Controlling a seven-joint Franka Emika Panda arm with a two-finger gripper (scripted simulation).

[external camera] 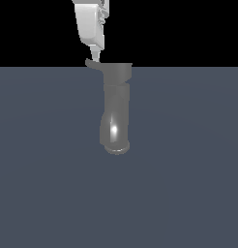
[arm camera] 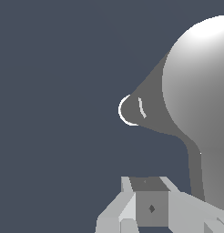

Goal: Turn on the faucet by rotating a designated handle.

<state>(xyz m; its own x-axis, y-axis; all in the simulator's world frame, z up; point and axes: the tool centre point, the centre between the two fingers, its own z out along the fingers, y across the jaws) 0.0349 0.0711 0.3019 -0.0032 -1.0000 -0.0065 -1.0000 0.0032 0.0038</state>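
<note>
Grey glossy faucet standing on dark blue-grey floor, wider cap at top. White gripper directly above thin handle, fingertip touching it; finger spread impossible to tell.

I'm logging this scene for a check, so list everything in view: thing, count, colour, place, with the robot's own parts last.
faucet: one, glossy grey, standing on the floor near the middle of the exterior view, its round opening at the near lower end and its wider cap at the top.
handle: one, grey, thin lever sticking out from the cap toward the exterior view's left.
floor: one, flat blue-grey, under the faucet across the lower part of the exterior view.
gripper: one, white, coming down from the top of the exterior view, its tip right at the handle; whether it is open or shut cannot be told.
</note>
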